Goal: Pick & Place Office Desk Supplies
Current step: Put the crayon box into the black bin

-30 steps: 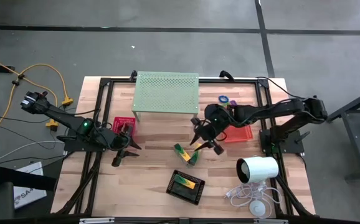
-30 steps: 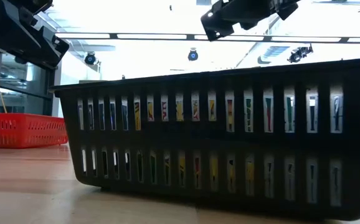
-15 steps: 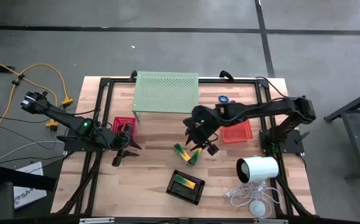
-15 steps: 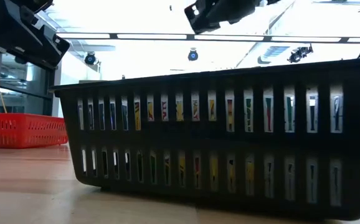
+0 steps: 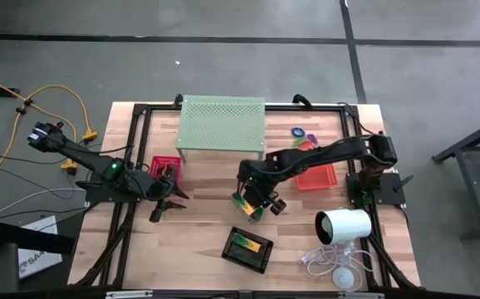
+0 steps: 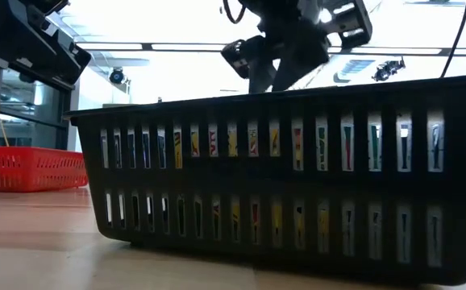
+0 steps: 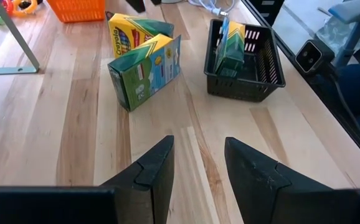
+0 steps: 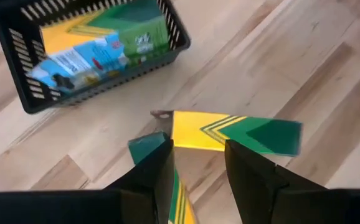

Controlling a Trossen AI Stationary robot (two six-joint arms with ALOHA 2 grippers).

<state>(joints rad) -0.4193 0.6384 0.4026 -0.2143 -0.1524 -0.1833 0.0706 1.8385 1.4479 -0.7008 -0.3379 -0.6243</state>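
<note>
Two crayon boxes (image 7: 144, 59) are approached by the spread right gripper (image 8: 195, 163); next, fingers straddle one, to be closed; left gripper (image 7: 197, 163) is parked, spread.

Black tray (image 6: 297, 169) blocks low view; crayon box (image 8: 230, 134) partly behind right gripper (image 8: 195, 168).

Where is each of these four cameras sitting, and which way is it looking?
High: above, straight down on the table; both arms show.
Low: at tabletop height, level, close against the black basket; arms overhead.
Left wrist: past open left jaws toward two crayon boxes.
Right wrist: past right jaws, down onto a crayon box.
Shared: all show the basket.
</note>
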